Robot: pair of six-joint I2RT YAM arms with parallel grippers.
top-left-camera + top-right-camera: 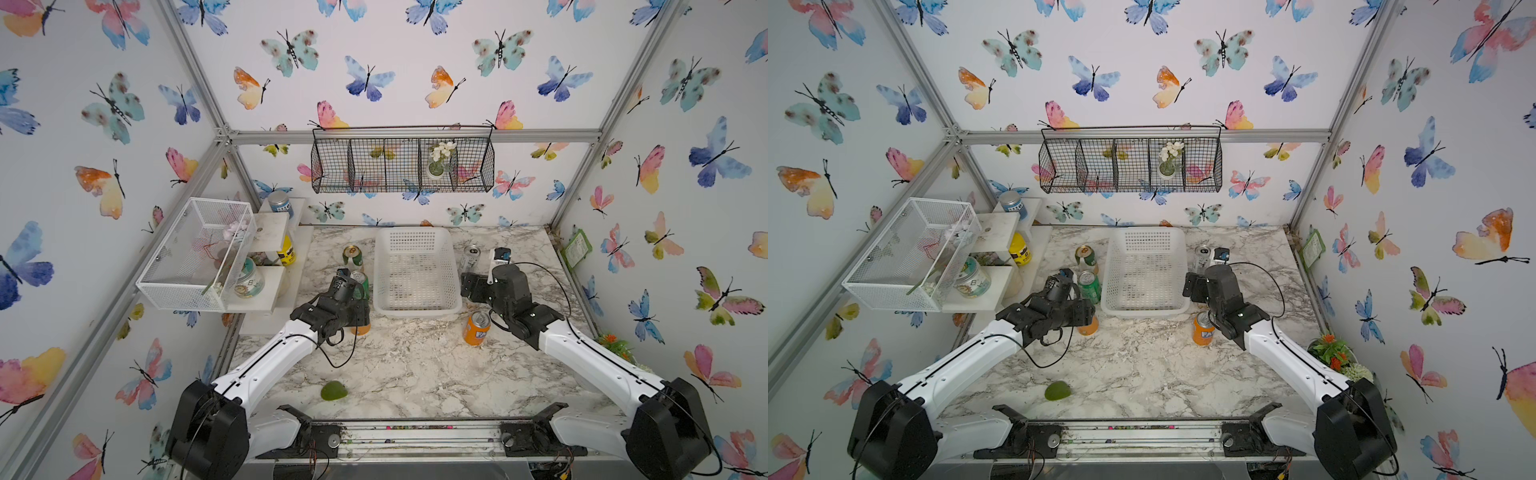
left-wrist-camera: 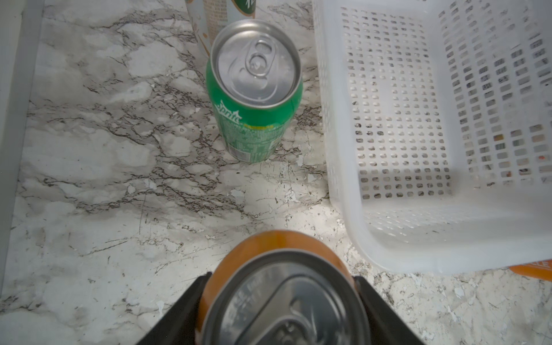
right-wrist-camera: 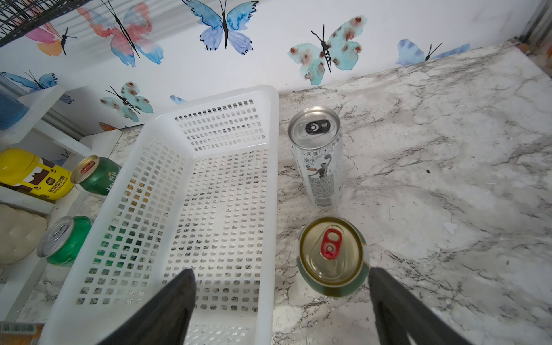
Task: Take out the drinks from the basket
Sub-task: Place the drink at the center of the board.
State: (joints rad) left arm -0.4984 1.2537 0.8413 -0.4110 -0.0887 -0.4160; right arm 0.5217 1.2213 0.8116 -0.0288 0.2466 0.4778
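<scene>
While the white basket [image 1: 417, 311] stands empty, all six cans are outside it on the marble counter [image 1: 415, 374].
Left gripper [image 2: 282, 276]: clamped on orange can [image 2: 277, 243], near Sprite can [image 2: 254, 125].
Right gripper [image 3: 282, 273]: jaws apart, beside gold-topped can [image 3: 331, 254].
Risk: a tilted release could topple the orange can into the Sprite can.

Both top views: orange can [image 1: 360, 329] mostly hidden under L wrist; gold-top can [image 3: 333, 257] fully hidden by R arm. L wrist view: same orange can blurred, cut off by frame edge.
</scene>
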